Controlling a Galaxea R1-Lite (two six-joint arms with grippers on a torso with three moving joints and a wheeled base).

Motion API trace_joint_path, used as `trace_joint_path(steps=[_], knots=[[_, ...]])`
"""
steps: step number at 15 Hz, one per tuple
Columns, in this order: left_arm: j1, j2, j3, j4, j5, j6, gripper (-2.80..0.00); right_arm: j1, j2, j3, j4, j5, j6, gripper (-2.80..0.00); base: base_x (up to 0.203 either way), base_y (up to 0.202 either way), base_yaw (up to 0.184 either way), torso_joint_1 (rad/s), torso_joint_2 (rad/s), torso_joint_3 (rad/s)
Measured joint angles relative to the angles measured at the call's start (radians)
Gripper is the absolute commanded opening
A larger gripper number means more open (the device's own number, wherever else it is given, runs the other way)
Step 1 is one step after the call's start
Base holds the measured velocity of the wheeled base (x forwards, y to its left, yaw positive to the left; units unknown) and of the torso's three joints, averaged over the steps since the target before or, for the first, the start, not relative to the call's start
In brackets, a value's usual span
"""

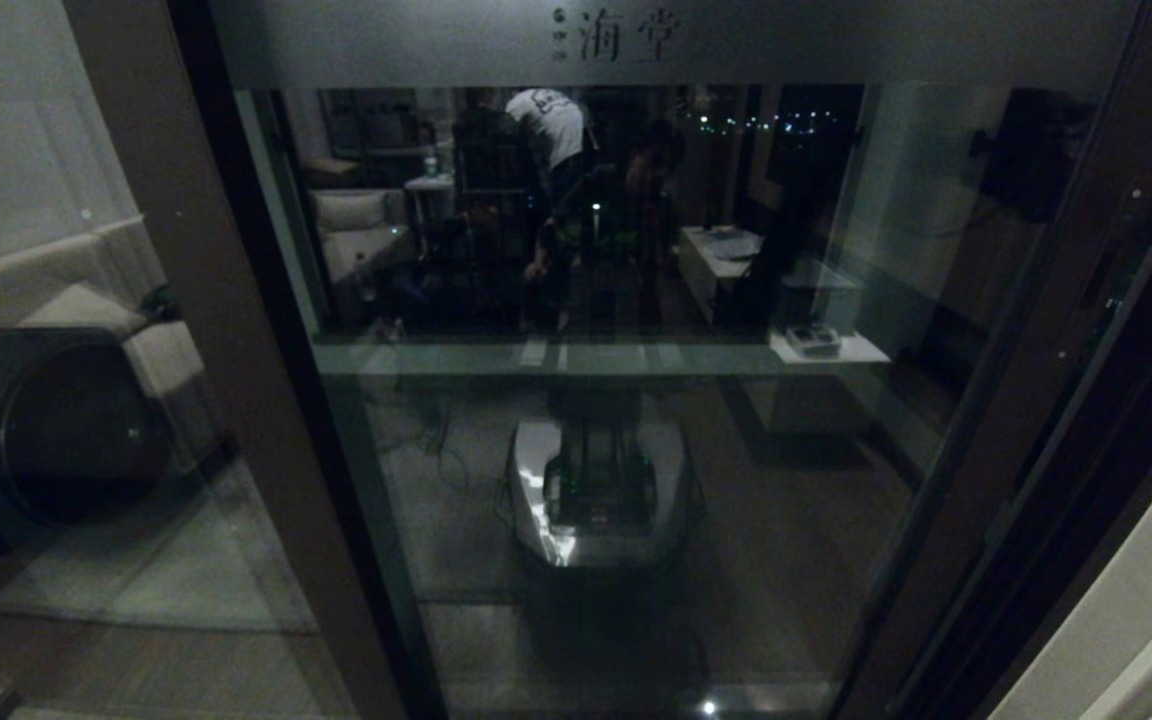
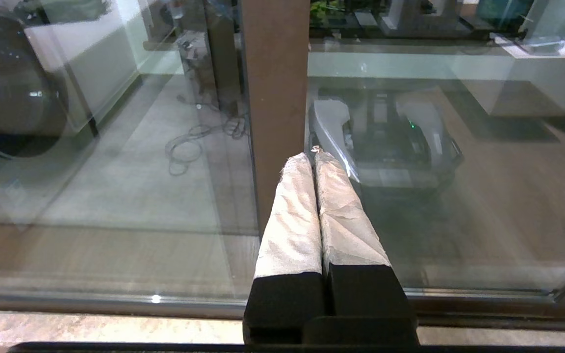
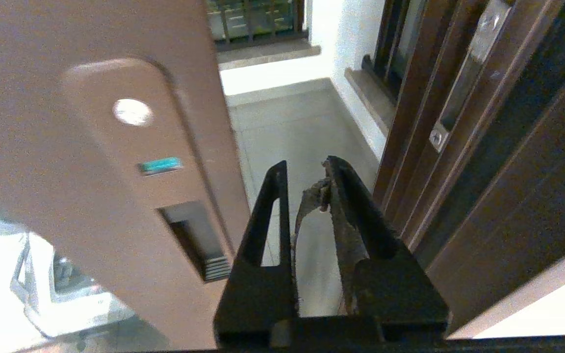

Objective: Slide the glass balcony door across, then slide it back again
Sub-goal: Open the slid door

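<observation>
The glass balcony door [image 1: 616,300] fills the head view, with a frosted top band of Chinese characters and dark brown stiles; neither arm shows there. In the right wrist view its brown stile [image 3: 115,196] carries a lock plate and a recessed pull slot [image 3: 192,240]. My right gripper [image 3: 307,164] hangs in the gap between that stile and the jamb, open, with torn tape on one finger and nothing held. My left gripper [image 2: 312,157], wrapped in white tape, is shut on nothing, its tips close to the right edge of a brown upright stile [image 2: 272,98].
A dark jamb with a metal strike plate [image 3: 464,88] stands beside the right gripper. Balcony floor [image 3: 287,122] and a railed window [image 3: 258,19] show through the gap. A black round-fronted appliance [image 1: 66,430] sits behind the left pane. A pale wall [image 1: 1136,620] is at lower right.
</observation>
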Motion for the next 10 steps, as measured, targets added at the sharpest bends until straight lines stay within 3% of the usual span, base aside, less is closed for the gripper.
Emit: trace_joint_path(steps=[6, 10], knots=[[0.000, 0.000, 0.000, 0.000, 0.000, -0.001, -2.80, 0.013, 0.122, -0.096, -0.001, 0.035, 0.084, -2.80, 0.000, 0.000, 0.000, 0.000, 0.00, 0.000], [0.000, 0.000, 0.000, 0.000, 0.000, 0.000, -2.80, 0.029, 0.166, -0.102, -0.002, 0.132, 0.124, -2.80, 0.000, 0.000, 0.000, 0.000, 0.00, 0.000]])
